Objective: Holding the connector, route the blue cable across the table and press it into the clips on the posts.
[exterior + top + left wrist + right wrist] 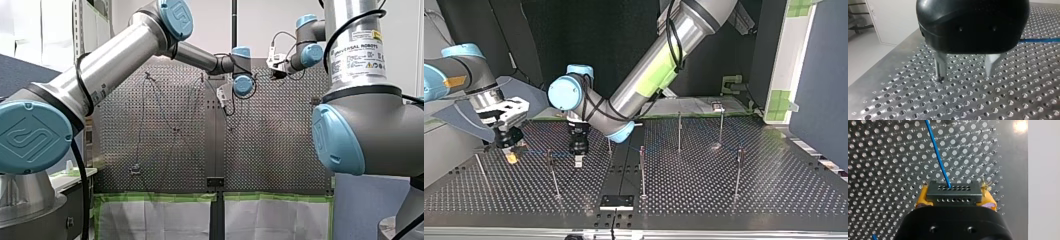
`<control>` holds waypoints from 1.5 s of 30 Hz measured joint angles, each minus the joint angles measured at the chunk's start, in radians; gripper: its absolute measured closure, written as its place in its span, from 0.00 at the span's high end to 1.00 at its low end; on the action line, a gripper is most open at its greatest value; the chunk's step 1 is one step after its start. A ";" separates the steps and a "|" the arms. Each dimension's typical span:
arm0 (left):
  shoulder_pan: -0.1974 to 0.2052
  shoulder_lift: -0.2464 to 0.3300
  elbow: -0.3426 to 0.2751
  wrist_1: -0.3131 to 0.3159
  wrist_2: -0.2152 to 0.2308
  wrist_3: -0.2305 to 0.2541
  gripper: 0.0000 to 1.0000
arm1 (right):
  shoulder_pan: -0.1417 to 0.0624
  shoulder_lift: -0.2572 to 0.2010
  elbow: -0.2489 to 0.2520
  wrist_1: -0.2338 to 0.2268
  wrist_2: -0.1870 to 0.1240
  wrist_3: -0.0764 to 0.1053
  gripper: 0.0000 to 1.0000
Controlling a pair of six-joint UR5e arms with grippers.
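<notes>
While the right claw [511, 156] pinches the connector [953, 193] between its yellow pads [922, 198], the blue cable [936, 155] leaves the connector's upper face and runs away from it over the perforated desk [885, 157]. The connector is a dark grey block with rows of small holes, held crosswise with a pad on each end.

The left claw [963, 75] is spread, and nothing lies between its metal fingers [940, 67]. Their tips hang well above the desk surface, neither finger touching it. Behind the claw's black body a stretch of the blue cable shows low over the desk.

Seen from across the desk, the right claw is low at the top view's left, and the left claw hangs near it, between two thin posts. A faint blue line runs from the right claw toward the nearest post [551, 170]. Whether it sits in a clip there cannot be told. More posts [642, 170] stand toward that view's right.
</notes>
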 joint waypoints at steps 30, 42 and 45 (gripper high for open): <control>-0.031 0.186 -0.147 -0.061 0.160 -0.070 1.00 | 0.000 0.003 0.000 0.002 -0.003 0.000 0.00; -0.014 0.318 -0.280 0.017 0.069 -0.047 1.00 | 0.003 0.004 0.000 0.002 -0.003 0.000 0.00; -0.014 0.348 -0.310 0.018 0.061 -0.039 1.00 | 0.006 0.005 0.000 0.002 -0.003 0.000 0.00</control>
